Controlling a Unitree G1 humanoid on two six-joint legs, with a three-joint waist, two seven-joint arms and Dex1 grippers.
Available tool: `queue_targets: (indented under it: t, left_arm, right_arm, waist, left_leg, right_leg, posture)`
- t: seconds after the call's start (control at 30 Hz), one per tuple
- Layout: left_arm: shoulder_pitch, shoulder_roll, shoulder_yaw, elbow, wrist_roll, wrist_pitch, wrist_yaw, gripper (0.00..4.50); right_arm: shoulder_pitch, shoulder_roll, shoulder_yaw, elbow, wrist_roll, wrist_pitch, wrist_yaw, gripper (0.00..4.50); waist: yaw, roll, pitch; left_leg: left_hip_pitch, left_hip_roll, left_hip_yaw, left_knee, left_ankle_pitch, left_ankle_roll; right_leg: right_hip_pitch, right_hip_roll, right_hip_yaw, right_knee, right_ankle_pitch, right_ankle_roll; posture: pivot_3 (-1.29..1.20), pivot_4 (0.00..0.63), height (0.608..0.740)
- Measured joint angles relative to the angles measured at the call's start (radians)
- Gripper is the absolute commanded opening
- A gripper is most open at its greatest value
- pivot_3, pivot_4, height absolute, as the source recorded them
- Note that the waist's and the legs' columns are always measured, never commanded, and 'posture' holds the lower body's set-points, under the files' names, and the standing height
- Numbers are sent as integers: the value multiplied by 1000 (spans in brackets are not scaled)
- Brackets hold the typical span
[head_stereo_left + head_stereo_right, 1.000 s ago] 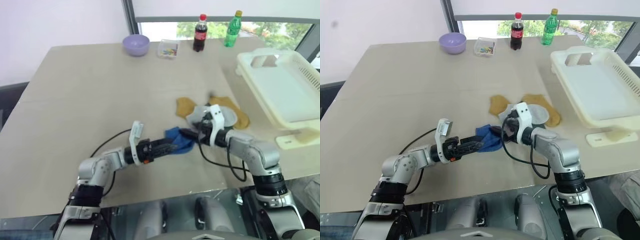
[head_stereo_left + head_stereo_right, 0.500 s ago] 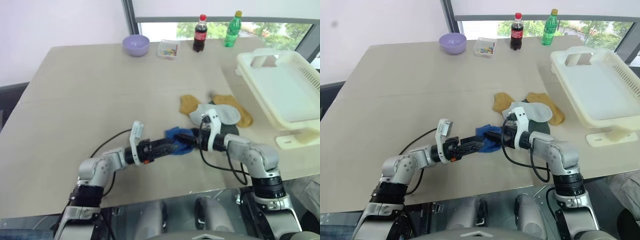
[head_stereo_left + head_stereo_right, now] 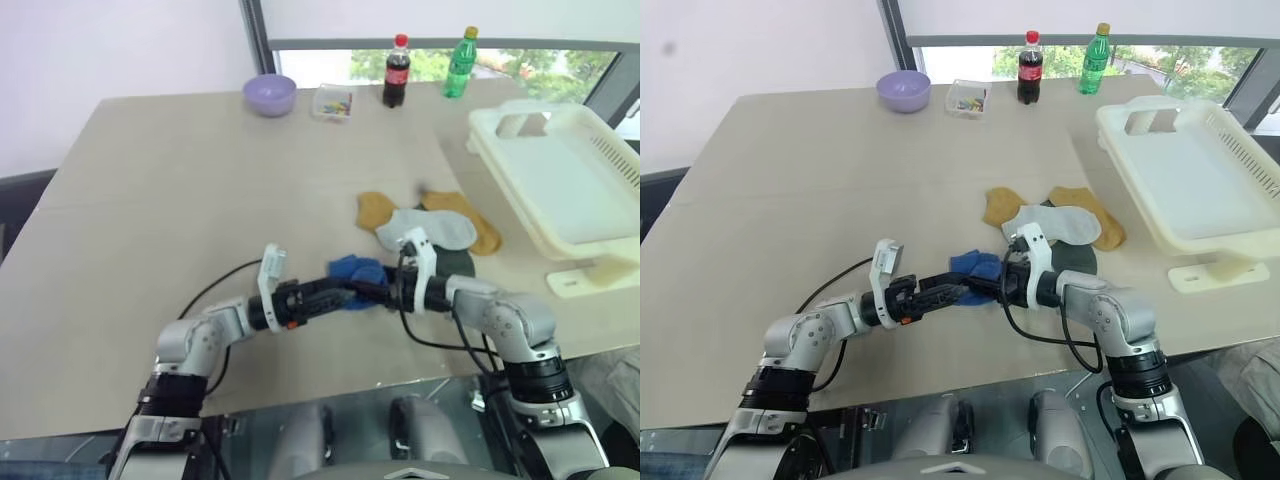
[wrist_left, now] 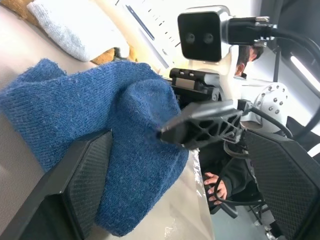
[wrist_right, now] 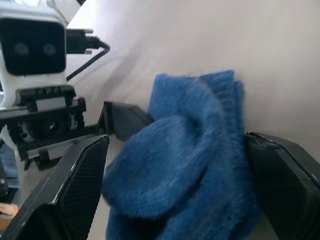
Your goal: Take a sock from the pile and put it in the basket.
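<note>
blue sock (image 3: 357, 270) lying on table (image 3: 180, 180) beside pile (image 3: 430, 225), bunched between left gripper (image 3: 345, 296) and right gripper (image 3: 378, 292). both standing spread wide, bracketing sock from opposite sides, likely readying pinch. basket (image 3: 560, 180) waiting well apart, at right.

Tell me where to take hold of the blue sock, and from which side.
Grip the raised, bunched fold of the blue sock, probably coming level from the robot's right. The right tool already straddles that hump, fingers wide either side; its flat edges hug the table.

Head cameras overlook the table (image 3: 200, 180); opposed wrist cameras closely share the blue sock (image 4: 115, 130).
</note>
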Motion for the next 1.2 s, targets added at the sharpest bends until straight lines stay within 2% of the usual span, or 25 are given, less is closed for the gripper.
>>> queue_targets:
  t: [0.03,0.13,0.2,0.37,0.43,0.8,1.2]
  left_arm:
    - [1,0,2,0,1,0,0,4500]
    - [1,0,3,0,2,0,0,4500]
    - [1,-2,3,0,1,0,0,4500]
    - [1,-4,5,2,1,-1,0,4500]
    - [1,-4,11,6,4,-4,0,4500]
    - [22,-18,10,7,29,-93,-20,4500]
    - [24,8,24,50,63,-214,-66,4500]
  right_arm:
    - [0,3,13,-4,-3,0,-1,4418]
    - [-1,16,36,-4,-7,3,-4,3661]
    - [1,33,49,4,-9,18,-9,2911]
    - [0,48,31,30,-7,40,-30,610]
    - [-2,51,31,25,-5,50,-31,98]
    - [5,39,23,15,-1,55,-30,97]
    - [12,54,-12,16,13,58,-50,97]
  waist:
    - [-1,0,0]
    - [-1,0,-1]
    - [0,0,-1]
    - [0,0,-1]
    - [0,-2,-2]
    - [2,-3,-3]
    - [2,-3,-3]
  left_leg:
    - [0,0,0,0,0,0]
    - [0,1,0,0,0,0]
    - [0,1,0,0,0,0]
    - [0,1,0,0,0,0]
    - [0,1,0,0,0,0]
    - [0,3,0,0,0,0]
    - [-1,3,0,0,0,0]
  right_leg:
    - [0,0,0,0,0,0]
    - [0,1,0,0,1,-1]
    - [0,1,0,0,1,-3]
    - [0,0,0,0,1,-3]
    - [0,1,0,0,1,-3]
    - [-1,0,0,0,1,-3]
    - [-1,0,0,0,1,-3]
  posture:
    - [0,150,740]
    - [0,150,740]
    - [0,150,740]
    - [0,150,740]
    - [0,150,740]
    - [0,150,740]
    - [0,150,740]
